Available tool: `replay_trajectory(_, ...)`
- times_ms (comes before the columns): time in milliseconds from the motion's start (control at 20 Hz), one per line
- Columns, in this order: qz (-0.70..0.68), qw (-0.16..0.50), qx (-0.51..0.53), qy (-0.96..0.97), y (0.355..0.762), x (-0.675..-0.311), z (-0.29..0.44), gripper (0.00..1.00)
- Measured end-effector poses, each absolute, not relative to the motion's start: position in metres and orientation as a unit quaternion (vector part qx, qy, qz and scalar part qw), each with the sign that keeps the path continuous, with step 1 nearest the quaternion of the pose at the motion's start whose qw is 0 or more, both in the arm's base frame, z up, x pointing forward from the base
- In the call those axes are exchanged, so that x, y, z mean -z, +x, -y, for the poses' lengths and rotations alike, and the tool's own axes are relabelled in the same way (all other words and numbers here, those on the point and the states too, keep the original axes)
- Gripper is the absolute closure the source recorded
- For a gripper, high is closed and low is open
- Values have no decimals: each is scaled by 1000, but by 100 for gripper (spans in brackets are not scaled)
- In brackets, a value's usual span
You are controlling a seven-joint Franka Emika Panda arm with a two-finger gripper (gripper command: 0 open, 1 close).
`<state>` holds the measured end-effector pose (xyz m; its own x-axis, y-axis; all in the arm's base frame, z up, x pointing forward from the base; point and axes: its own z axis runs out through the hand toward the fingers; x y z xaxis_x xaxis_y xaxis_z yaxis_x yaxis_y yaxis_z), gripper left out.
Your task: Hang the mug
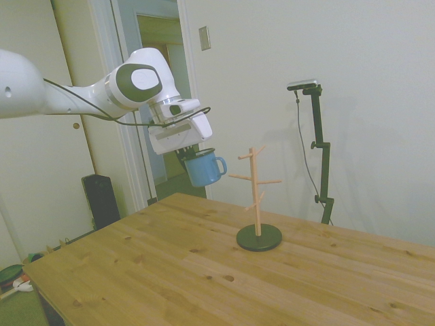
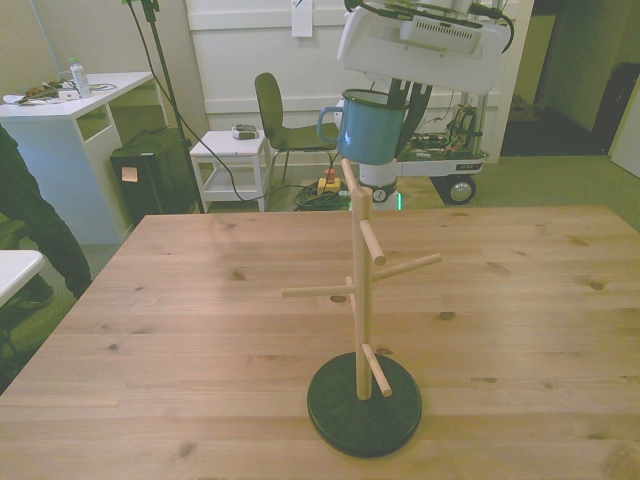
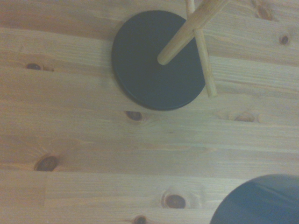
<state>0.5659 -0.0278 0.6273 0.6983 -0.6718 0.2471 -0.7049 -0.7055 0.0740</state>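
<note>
- We see the white arm's two-finger gripper clamped on the rim of the small blue enamel mug, carried upright in the air.
- In the side view the mug hangs left of the wooden peg stand with round dark base, apart from its pegs.
- The wooden table lies bare around the base, well in from every edge.

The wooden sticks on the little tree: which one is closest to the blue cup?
The top peg, pointing toward the mug in the side view. It sits highest on the stand; the other pegs branch off lower, farther from the held mug.
</note>
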Motion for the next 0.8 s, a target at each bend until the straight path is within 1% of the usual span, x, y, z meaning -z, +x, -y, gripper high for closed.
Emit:
replay_trajectory(300, 385, 80, -101, 914, 579, -639, 39, 100)
replay_trajectory(800, 383, 81, -95, 915, 592, -640, 57, 100)
